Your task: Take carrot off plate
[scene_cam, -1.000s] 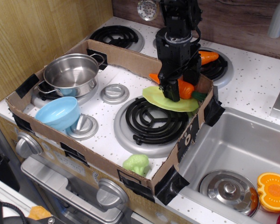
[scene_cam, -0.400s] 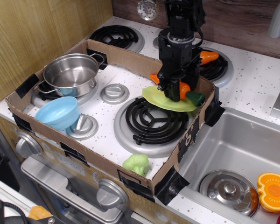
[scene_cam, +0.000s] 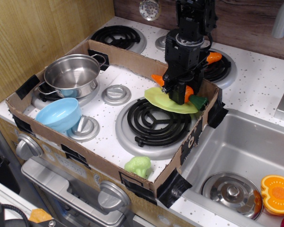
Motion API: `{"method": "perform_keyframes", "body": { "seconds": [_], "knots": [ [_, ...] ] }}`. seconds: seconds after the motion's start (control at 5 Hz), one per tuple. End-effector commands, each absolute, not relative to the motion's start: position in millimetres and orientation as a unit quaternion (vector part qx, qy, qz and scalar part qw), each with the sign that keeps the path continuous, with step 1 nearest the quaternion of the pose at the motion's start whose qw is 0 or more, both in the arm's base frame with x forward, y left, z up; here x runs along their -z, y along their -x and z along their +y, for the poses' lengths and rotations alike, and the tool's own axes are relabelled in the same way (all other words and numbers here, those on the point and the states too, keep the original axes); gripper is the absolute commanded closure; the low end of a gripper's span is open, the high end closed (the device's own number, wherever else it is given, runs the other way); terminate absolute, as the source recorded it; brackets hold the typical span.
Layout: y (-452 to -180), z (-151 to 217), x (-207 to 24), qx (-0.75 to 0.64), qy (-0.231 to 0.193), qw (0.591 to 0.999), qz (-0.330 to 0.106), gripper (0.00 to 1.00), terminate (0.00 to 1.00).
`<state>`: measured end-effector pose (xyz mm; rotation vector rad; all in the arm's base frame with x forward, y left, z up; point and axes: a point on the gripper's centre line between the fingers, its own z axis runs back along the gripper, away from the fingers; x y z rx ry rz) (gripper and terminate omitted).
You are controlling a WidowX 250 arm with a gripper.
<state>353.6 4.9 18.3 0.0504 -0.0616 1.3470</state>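
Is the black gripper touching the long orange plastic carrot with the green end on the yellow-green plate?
Touching. The one camera view shows the black gripper with its jaws closed around the middle of the long orange plastic carrot, above the flat yellow-green plate.

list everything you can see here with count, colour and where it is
carrot: 1, orange with green end, on the plate, between the gripper fingers
plate: 1, yellow-green, right side of box
second carrot: 1, orange, back right burner
pot: 1, silver, left burner
bowl: 1, light blue, front left
broccoli: 1, green, front box edge
cardboard box: 1, brown, around the stove
lid: 1, silver, in sink
orange slice: 1, orange, sink's right edge
gripper: 1, black, closed on the carrot
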Motion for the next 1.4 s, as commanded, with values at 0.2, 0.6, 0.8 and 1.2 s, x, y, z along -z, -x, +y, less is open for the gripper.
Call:
{"method": "perform_keyframes", "body": {
  "seconds": [0.2,0.6,0.8,1.2],
  "knots": [
    [-335.6,37.7,-60.7,-0.589,-0.031,0.797,-0.13,1.0,0.0],
    [-343.3,90.8,-73.0,-0.54,-0.047,0.822,-0.176,1.0,0.0],
    [-347.8,117.4,-68.7,-0.527,-0.051,0.826,-0.192,1.0,0.0],
    [-360.3,157.1,-60.9,-0.555,-0.037,0.81,-0.186,1.0,0.0]
  ]
}}
